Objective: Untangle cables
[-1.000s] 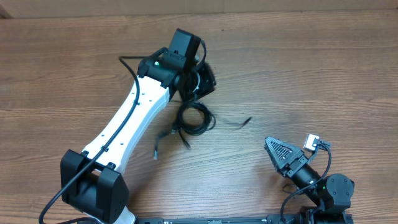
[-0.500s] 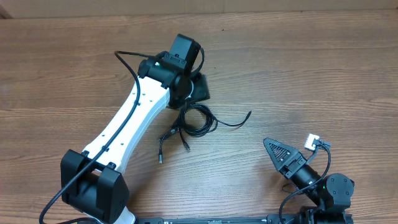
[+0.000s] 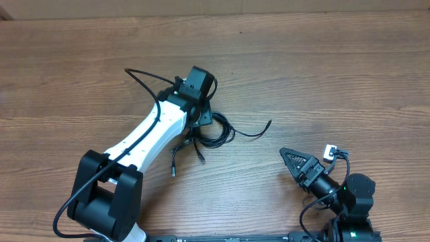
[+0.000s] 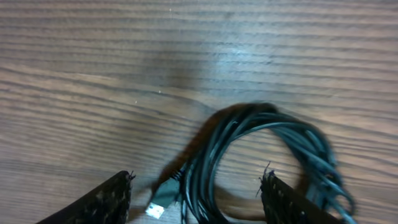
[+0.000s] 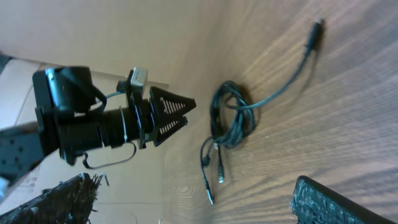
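The cables [image 3: 220, 134] lie as one black coiled bundle mid-table, with a loose end [image 3: 269, 123] trailing right and plug ends [image 3: 174, 168] spread to the lower left. My left gripper [image 3: 201, 118] hovers open over the bundle's left edge. In the left wrist view the coil [image 4: 267, 140] and a silver-tipped plug [image 4: 159, 203] lie between the spread fingers [image 4: 102, 200], touching neither. My right gripper [image 3: 296, 163] stands open near the front right, apart from the bundle. Its wrist view shows the cables [image 5: 233, 121] far ahead of its gripper [image 5: 199, 205].
The thick black cable of the left arm [image 3: 144, 84] arcs over the wood behind its white link [image 3: 144, 138]. A pale surface borders the table's far edge [image 3: 201, 7].
My left gripper has opened and let go of the bundle, which now rests on the table. It has since drawn back and down over the bundle's left side. The right gripper shifted slightly lower.
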